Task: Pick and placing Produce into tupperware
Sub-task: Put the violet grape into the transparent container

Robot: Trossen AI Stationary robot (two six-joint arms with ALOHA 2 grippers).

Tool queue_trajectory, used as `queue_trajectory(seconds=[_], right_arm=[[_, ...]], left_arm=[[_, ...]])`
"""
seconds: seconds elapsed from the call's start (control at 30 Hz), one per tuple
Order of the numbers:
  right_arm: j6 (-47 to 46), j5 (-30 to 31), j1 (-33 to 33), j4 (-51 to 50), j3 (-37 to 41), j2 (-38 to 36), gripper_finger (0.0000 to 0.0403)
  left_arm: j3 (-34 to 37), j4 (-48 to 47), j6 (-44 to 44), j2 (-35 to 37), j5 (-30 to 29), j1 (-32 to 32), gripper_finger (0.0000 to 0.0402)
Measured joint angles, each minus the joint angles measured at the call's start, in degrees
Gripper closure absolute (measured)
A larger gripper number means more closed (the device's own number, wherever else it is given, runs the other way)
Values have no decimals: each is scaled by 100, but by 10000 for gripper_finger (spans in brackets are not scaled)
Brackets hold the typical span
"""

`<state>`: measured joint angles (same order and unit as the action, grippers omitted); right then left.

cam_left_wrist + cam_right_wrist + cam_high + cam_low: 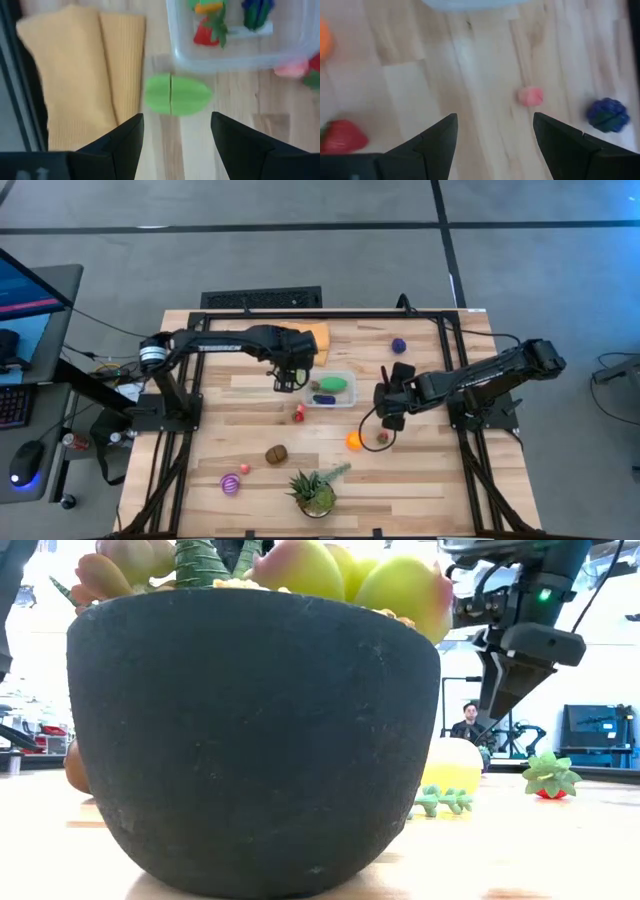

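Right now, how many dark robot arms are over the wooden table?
2. The left arm reaches to the clear plastic tub; the right arm hangs near a round orange toy fruit. None seems hidden.

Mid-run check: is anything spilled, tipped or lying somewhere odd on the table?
Nothing stands out. The tub sits upright with a few pieces inside; the rest of the produce, like the orange piece, lies loose on the table, waiting.

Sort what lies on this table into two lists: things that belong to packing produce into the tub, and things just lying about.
Belongs to the job:
clear plastic rectangular tub
green oval toy vegetable
orange round toy fruit
purple toy fruit
brown toy produce
striped pink-purple ball

Just lying about:
spiky green potted plant
folded orange cloth
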<state>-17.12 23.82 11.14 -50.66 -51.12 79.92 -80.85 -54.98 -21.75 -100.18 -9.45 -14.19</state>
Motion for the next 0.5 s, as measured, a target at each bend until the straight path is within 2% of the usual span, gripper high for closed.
queue_trajectory(seconds=[0.2,0.4,0.5], right_arm=[[-91,483,-84,-172,160,-99,154],[-235,914,-392,-44,881,-635,181],[-151,1087,-694,27,862,-1016,196]], left_arm=[[847,442,130,1185,317,-227,177],[2521,1954,335,3027,453,-382,177],[3253,2724,572,3910,415,-394,177]])
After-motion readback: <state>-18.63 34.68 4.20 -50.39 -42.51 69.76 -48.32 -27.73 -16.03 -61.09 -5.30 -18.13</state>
